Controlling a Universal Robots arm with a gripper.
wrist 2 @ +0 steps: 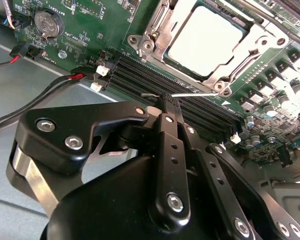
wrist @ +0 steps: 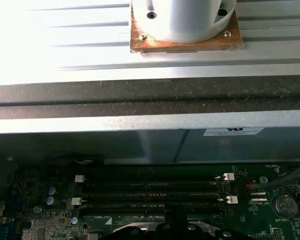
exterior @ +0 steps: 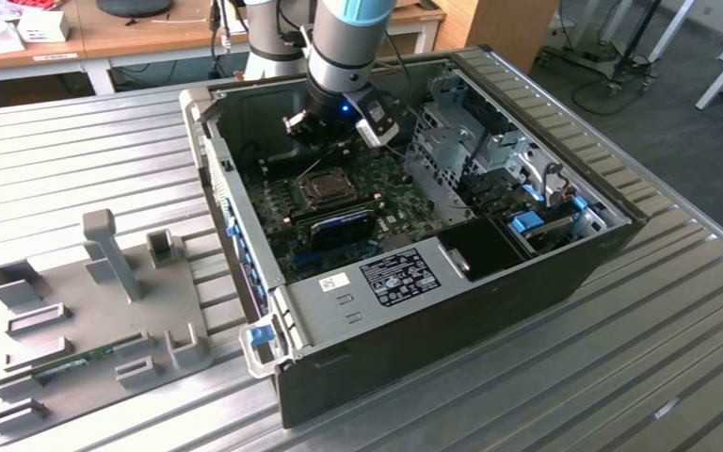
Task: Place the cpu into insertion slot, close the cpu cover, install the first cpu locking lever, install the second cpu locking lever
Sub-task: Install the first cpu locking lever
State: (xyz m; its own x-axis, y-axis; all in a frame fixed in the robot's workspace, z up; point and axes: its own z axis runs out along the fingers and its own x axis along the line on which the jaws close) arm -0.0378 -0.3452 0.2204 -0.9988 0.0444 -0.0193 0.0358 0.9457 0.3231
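Observation:
The cpu point(wrist 2: 205, 40) lies flat in the insertion slot point(exterior: 325, 187), its silvery top facing up. The silvery cpu cover point(wrist 2: 262, 42) is down around it, framing the chip. A thin wire locking lever point(wrist 2: 190, 93) stretches along the socket's edge, above the black memory slots point(wrist 2: 140, 80). In the second wrist view my black gripper point(wrist 2: 168, 102) is shut with nothing between its fingers, its tip right at this lever. In the exterior view the gripper point(exterior: 336, 141) hangs inside the open computer case, just behind the socket.
The green motherboard point(exterior: 387, 202) sits deep in the case, with walls point(exterior: 230, 217) all around. A metal drive cage point(exterior: 474, 151) stands at the exterior view's right. Red and black cables point(wrist 2: 65, 80) and a coin battery point(wrist 2: 45, 22) are near the gripper. A grey fixture plate point(exterior: 98, 301) lies on the table.

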